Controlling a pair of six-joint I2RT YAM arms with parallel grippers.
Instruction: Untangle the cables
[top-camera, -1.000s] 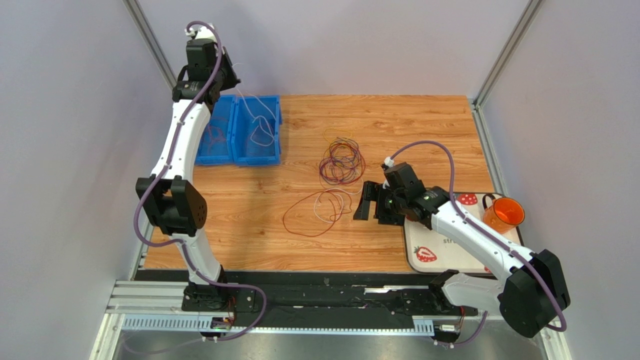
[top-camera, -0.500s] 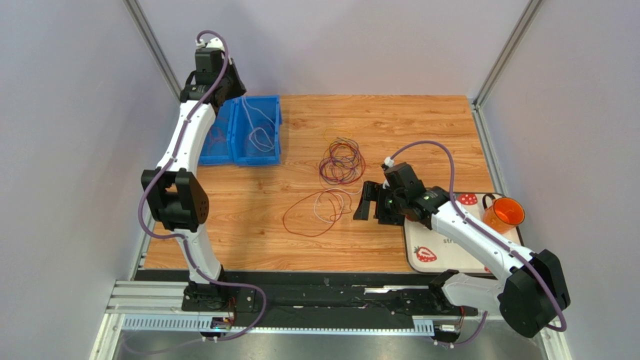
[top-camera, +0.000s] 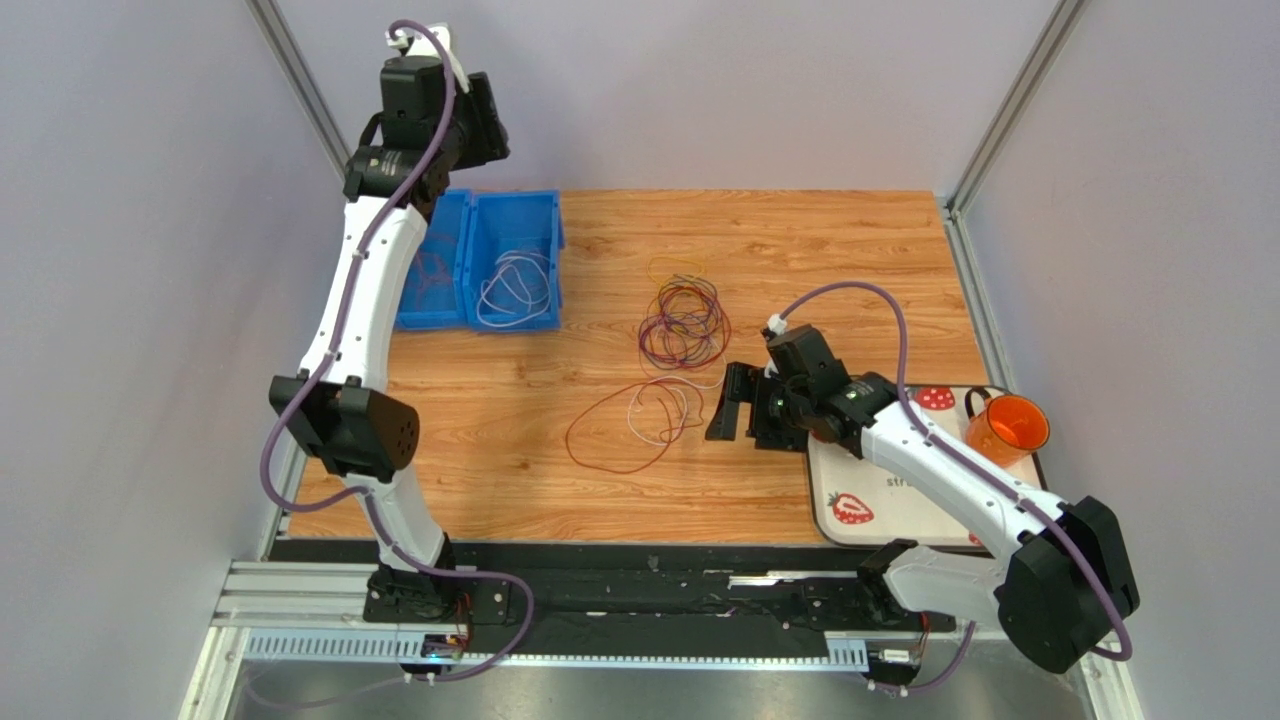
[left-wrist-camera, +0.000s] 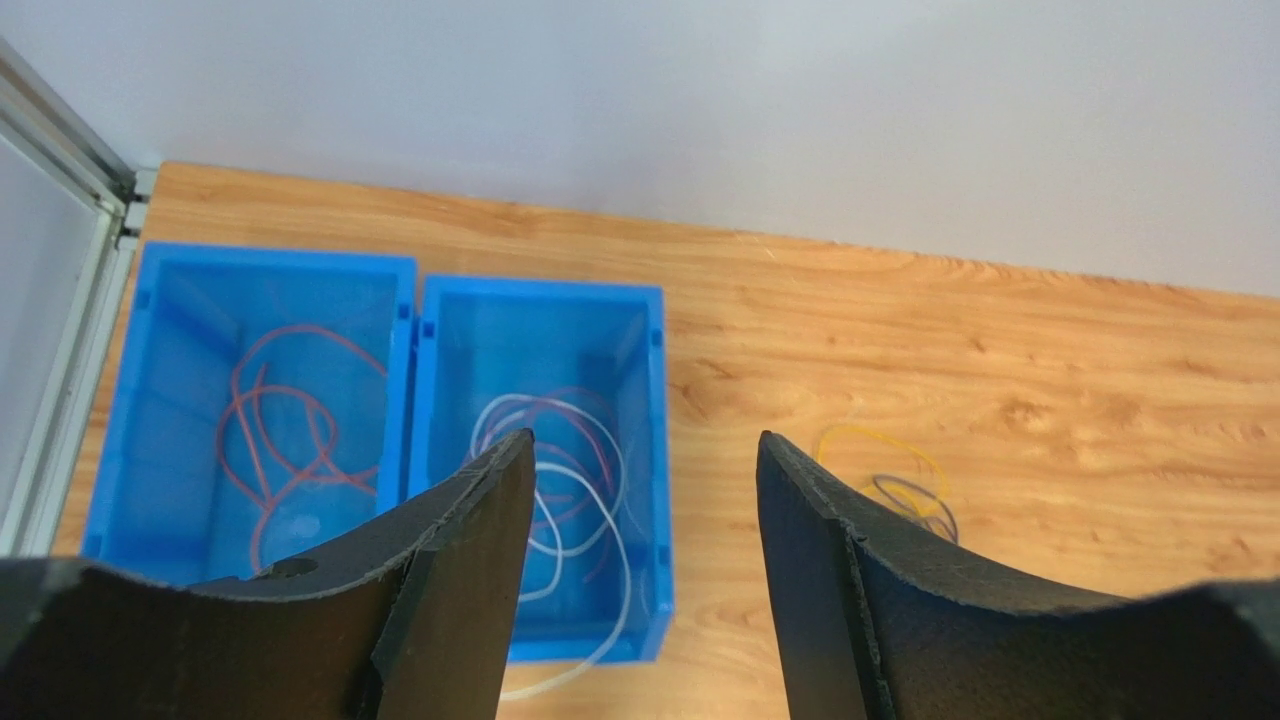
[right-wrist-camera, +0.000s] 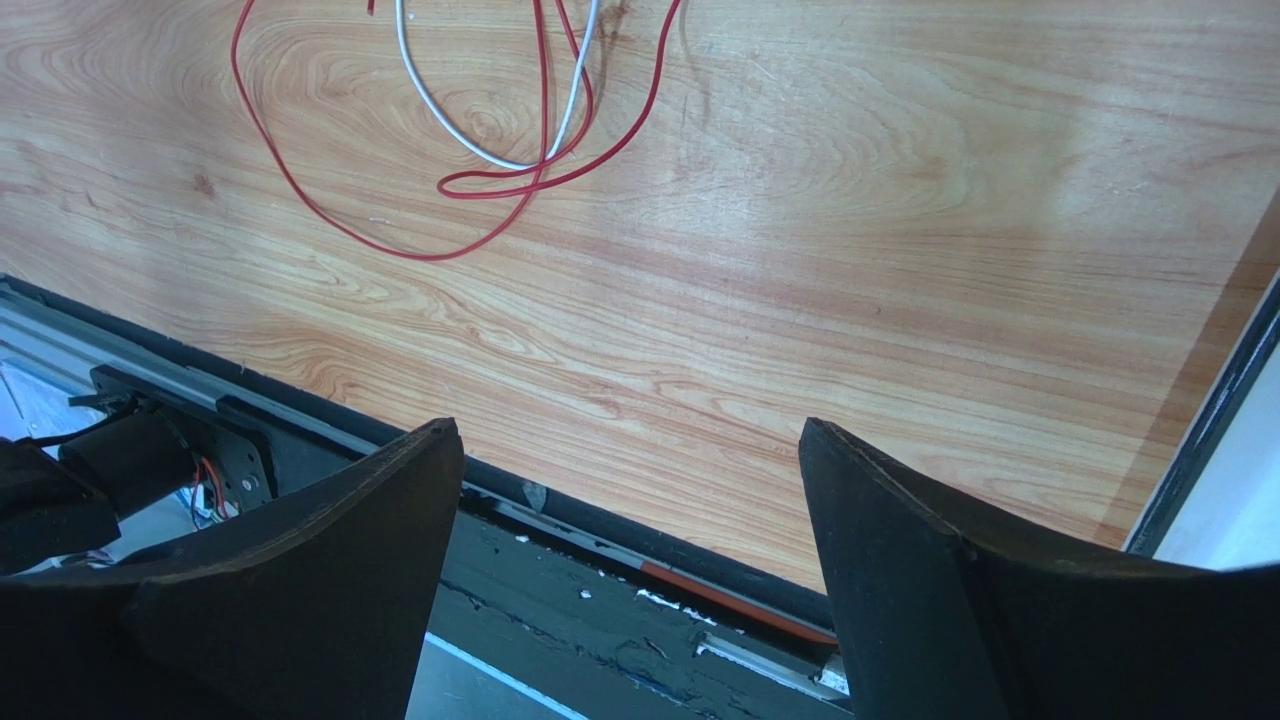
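While my left gripper (left-wrist-camera: 643, 438) and right gripper (right-wrist-camera: 631, 428) gape empty, left fingers (left-wrist-camera: 451, 600) partly hide thin white cables (left-wrist-camera: 564, 495) in a blue plastic bin (left-wrist-camera: 541, 288).

Left arm (top-camera: 358, 285) stretches high, jaws parted; right arm (top-camera: 935, 450) crouches low, jaws wide.

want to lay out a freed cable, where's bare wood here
Bare wood: far right, between the tangle of dark purple wire loops and the right edge of the wooden table; near left, between the blue plastic bins and the red and white wire loops. Crowded: the centre, loops plus the open right gripper.
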